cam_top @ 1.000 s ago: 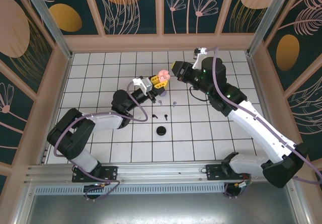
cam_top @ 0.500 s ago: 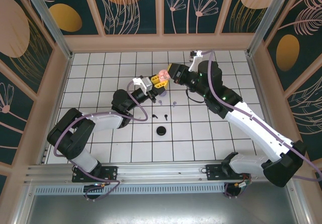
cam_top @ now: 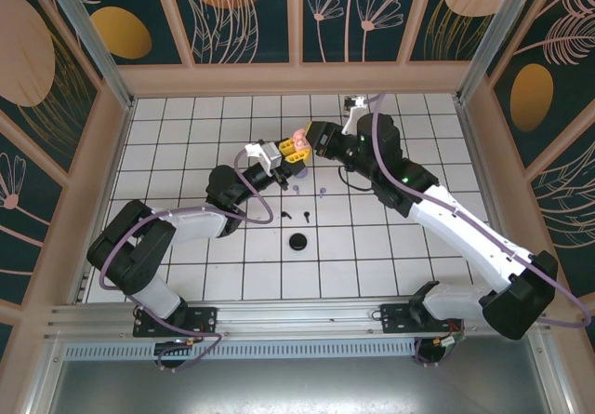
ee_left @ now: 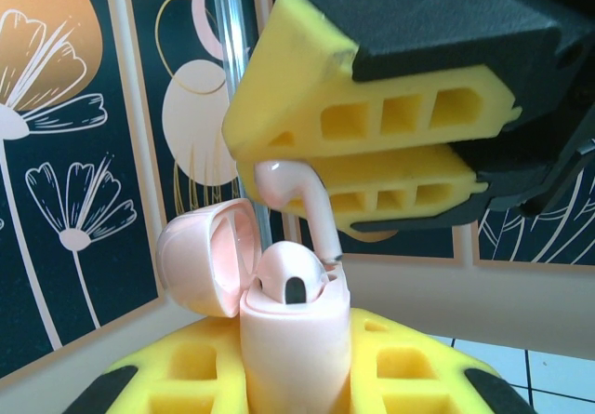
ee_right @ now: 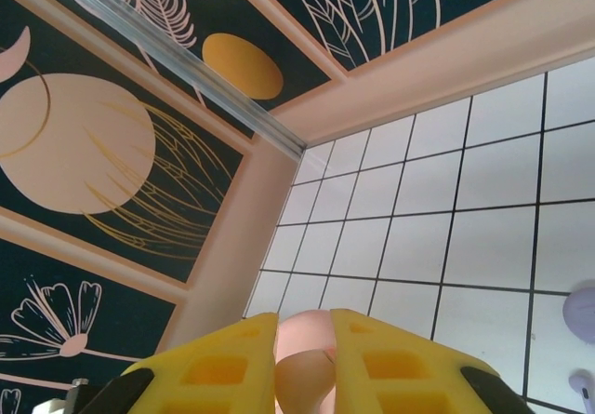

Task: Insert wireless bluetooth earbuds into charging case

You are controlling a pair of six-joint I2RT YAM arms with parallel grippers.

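My left gripper (ee_left: 296, 369) is shut on the pink charging case (ee_left: 296, 340), which stands upright with its lid (ee_left: 200, 256) swung open to the left. One pink earbud (ee_left: 290, 279) sits in the case. A second pink earbud (ee_left: 299, 195) is pinched in my right gripper (ee_left: 307, 167), its stem tip touching the case's right-hand rim. From above, the case (cam_top: 299, 138) lies between the left gripper (cam_top: 294, 150) and the right gripper (cam_top: 314, 139). In the right wrist view the pink earbud (ee_right: 302, 381) shows between the yellow fingers (ee_right: 223, 367).
On the tiles below the grippers lie two lilac earbuds (cam_top: 296, 190) (cam_top: 322, 192), two black earbuds (cam_top: 285, 215) (cam_top: 306, 216) and a round black case (cam_top: 297, 242). The back wall runs close behind the grippers. Open tiles lie left and right.
My right gripper has moved left with the pink earbud, closing the gap to the open pink case. The left arm and case have stayed put.
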